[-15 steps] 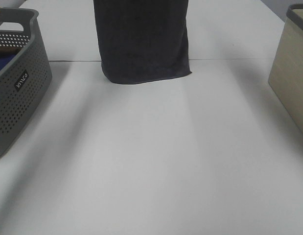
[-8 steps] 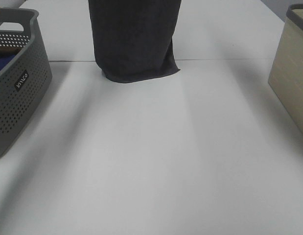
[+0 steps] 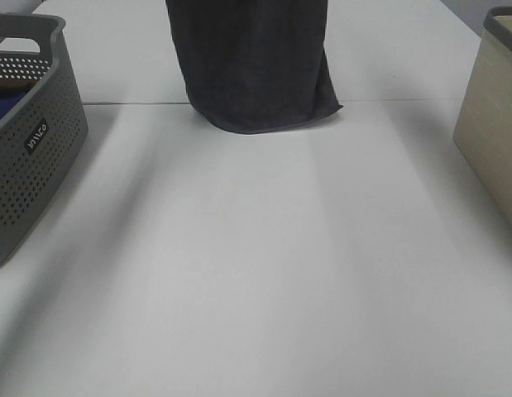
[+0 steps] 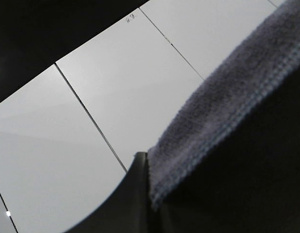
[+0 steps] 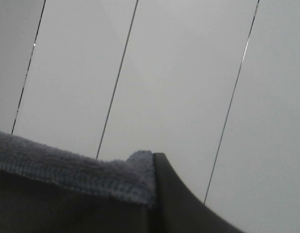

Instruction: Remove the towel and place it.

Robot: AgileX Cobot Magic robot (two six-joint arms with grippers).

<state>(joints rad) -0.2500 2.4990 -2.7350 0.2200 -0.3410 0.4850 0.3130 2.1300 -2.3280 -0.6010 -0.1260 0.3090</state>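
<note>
Over white table (image 3: pixel 256 273), with left gripper (image 4: pixel 149 167) and right gripper (image 5: pixel 153 170) clamped on towel (image 3: pixel 256 66) edge: lower evenly, lay flat.

Left gripper (image 4: pixel 146 165) closed, pinching towel (image 4: pixel 222 102) hem. Right gripper (image 5: pixel 153 165) closed on towel's edge. One dark finger visible each.

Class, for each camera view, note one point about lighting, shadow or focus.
Exterior high: soft even light, no glare; faint blurred shadow bands cross the table in front of the towel. Left wrist: towel hem near the lens, soft, nearly black beneath. Right wrist: likewise.
</note>
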